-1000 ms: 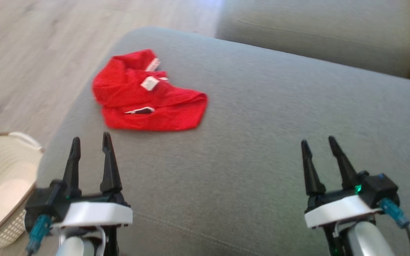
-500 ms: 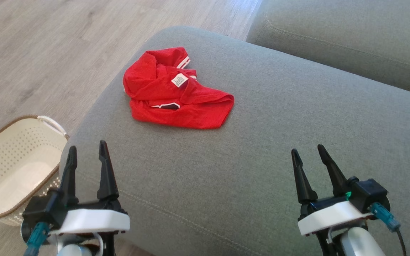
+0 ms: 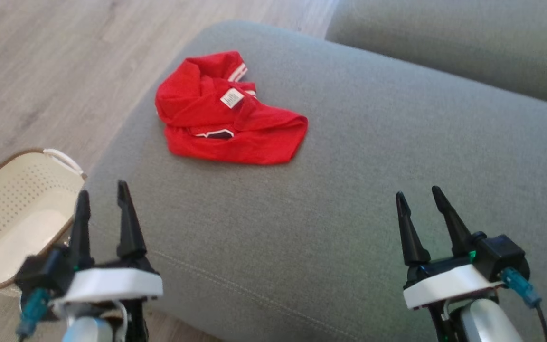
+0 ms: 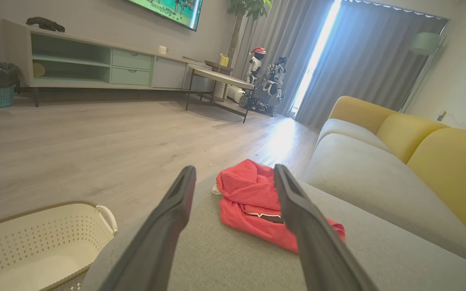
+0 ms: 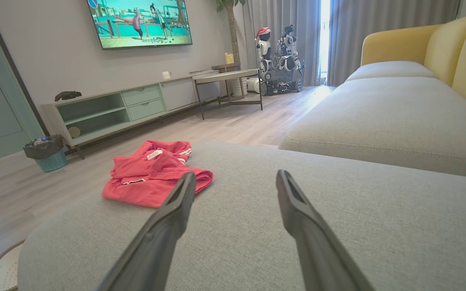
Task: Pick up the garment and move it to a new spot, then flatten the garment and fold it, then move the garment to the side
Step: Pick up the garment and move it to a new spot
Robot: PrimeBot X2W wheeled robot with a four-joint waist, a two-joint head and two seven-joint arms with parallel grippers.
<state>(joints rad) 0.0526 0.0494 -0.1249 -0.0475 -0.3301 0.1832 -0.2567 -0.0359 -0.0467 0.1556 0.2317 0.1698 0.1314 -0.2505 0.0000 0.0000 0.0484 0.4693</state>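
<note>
Red garment (image 3: 221, 121) on cushion (image 3: 349, 190), basket (image 3: 17, 190) nearby

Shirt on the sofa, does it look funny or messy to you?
Yes. The shirt lies crumpled in a heap near the far left corner of the grey cushion. It is folded over itself, with its white label showing on top. It does not look torn, and nothing else stands out.
</note>
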